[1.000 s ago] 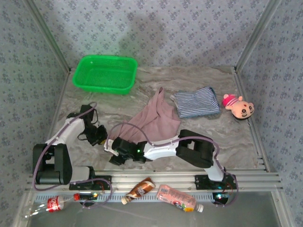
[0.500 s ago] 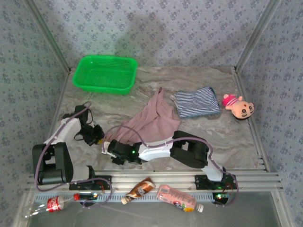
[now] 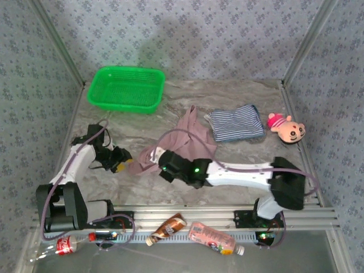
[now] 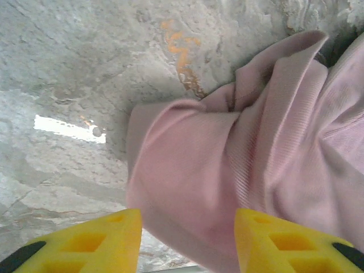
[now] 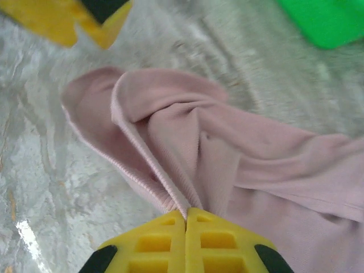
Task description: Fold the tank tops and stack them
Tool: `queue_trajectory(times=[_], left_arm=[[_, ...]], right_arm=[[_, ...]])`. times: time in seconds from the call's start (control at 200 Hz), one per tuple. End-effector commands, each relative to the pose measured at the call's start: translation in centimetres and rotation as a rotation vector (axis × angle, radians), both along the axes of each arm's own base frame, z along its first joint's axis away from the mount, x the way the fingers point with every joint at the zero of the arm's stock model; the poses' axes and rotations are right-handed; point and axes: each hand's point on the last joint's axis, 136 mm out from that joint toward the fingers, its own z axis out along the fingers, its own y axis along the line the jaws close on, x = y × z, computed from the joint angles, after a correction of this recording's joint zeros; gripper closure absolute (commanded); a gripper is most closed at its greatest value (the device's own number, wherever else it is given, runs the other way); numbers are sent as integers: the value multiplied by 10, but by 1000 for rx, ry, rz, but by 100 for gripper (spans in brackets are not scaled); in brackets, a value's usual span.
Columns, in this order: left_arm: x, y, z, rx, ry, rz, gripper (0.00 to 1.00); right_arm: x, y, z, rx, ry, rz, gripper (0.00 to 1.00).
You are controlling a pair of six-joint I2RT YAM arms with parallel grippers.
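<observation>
While right gripper (image 5: pixel 186 217) pinches pink tank top (image 3: pixel 196 136), lying diagonally near-left to far-right, left gripper (image 4: pixel 187 230) agape.

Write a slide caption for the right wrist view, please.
Right end effector, closed, pinches a folded edge of the dusty pink tank top on the marbled table, green basket beyond.

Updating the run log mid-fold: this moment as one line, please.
left jaws: open above pink top | right jaws: shut on pink top edge | striped top: folded
</observation>
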Motion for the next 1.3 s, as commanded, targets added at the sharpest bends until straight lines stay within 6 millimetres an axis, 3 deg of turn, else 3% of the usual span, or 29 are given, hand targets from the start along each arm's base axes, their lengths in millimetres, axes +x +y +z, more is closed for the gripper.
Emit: queue_trajectory(times=[0.0, 0.09, 0.235, 0.41, 0.54, 0.64, 0.939, 1.084, 1.294], left_arm=[[-1, -10, -4, -27, -14, -30, 51], [2, -15, -12, -37, -20, -31, 51], [14, -31, -9, -58, -68, -58, 50], [8, -64, -17, -67, -56, -152, 49], [-3, -77, -27, -45, -30, -191, 49], [-1, -77, -32, -12, -36, -202, 48], [-15, -101, -46, 19, -5, -309, 49], [-19, -92, -62, 85, 42, -332, 54], [-6, -79, -70, 202, 34, -388, 58]], right_arm=[[19, -56, 10, -62, -37, -151, 100], [25, -94, 18, -75, -57, -220, 100], [23, -159, 26, -49, -58, -362, 100], [18, -205, 16, -46, -36, -462, 100], [15, -221, 5, -67, -18, -497, 100], [11, -234, -5, -111, 5, -520, 100], [13, -239, -15, -123, 44, -535, 100], [15, -240, -16, -113, 56, -540, 100], [15, -241, -16, -111, 62, -542, 100]])
